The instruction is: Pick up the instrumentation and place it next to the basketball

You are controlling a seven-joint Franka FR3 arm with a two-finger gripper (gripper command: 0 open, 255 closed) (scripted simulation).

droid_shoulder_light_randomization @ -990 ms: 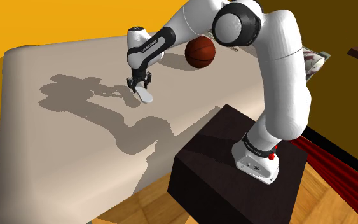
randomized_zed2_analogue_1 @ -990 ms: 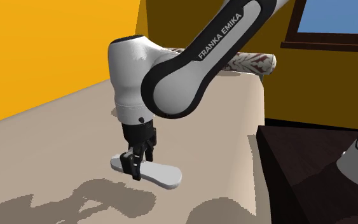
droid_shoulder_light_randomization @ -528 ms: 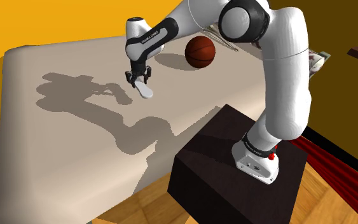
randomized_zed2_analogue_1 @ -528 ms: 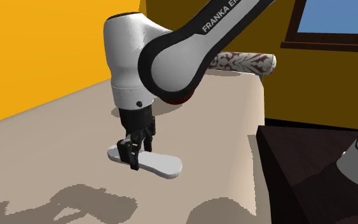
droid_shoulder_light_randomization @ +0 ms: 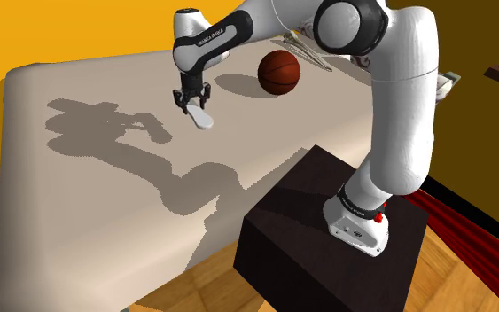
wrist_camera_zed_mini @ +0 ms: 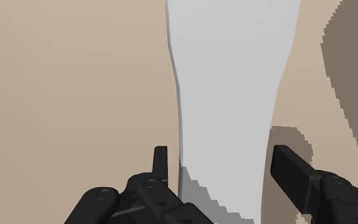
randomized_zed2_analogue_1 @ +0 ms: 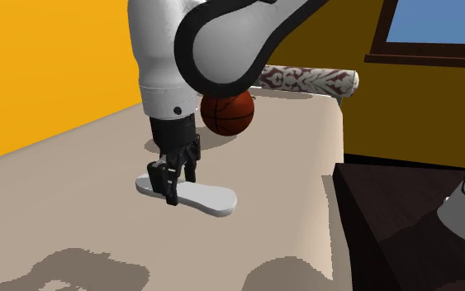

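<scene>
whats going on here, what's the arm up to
The white arm's black gripper is clasping a flat grey instrument near one end and holding it just above the beige surface, with its shadow falling on the surface below. The basketball sits further along the same surface, apart from the instrument. The instrument is picked up but not yet set down beside the ball.

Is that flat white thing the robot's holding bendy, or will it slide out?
Probably stiff: the flat white thing sticks straight out of the end effector without drooping. It might tip, since it's gripped off-centre with the longer part hanging free. Its surface looks smooth, so it could slip. I can't tell how heavy it is.
</scene>
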